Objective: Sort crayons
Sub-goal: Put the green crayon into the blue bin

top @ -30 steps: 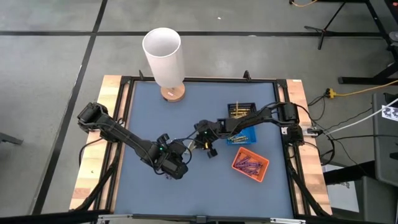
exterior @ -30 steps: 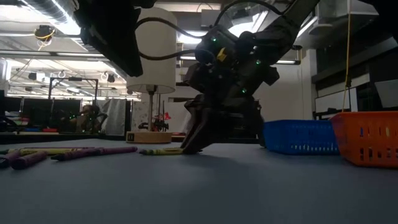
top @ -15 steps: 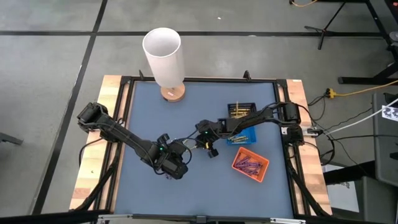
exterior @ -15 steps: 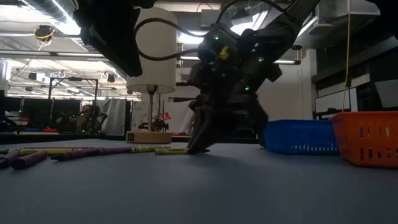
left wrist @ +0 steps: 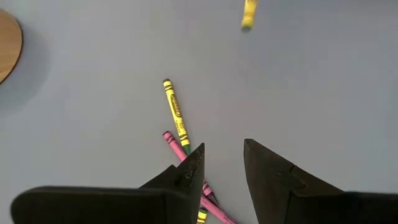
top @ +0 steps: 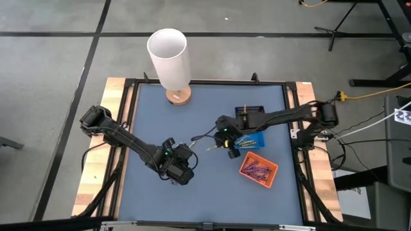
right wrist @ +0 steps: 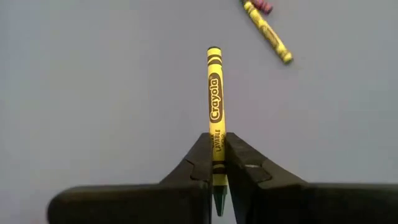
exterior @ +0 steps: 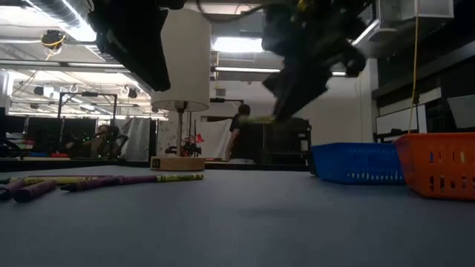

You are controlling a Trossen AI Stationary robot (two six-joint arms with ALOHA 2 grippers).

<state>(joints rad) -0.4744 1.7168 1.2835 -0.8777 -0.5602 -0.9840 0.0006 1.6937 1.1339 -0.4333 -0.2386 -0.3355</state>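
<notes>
Held crayon: a yellow crayon (right wrist: 215, 106) with a dark printed label, pinched near its green-tipped end, the rest sticking straight out past the fingers.
Right gripper: the right gripper (top: 226, 145) is up off the mat, jaws clamped on that crayon, just beside the blue tray (top: 252, 139).
Left gripper: the left gripper (left wrist: 222, 163) hangs low over the mat's near-left part, jaws apart, nothing between them.
Loose crayons: a yellow one (left wrist: 175, 113) and a pink one (left wrist: 175, 144) lie on the mat right in front of the left gripper; more yellow and purple ones (exterior: 111, 180) lie in a row at the low view's left.
Sorted: purple crayons (top: 257, 170) fill the orange tray (top: 271, 178); yellow ones (top: 244, 116) sit in the black tray (top: 260, 110).
Open room: the grey mat (top: 212, 199) is bare along its near edge and far-right part.
In the way: a white lamp (top: 169, 58) on a wooden base stands at the far edge, well apart from both grippers.
Behind: a person (exterior: 239, 133) stands far back in the room.
</notes>
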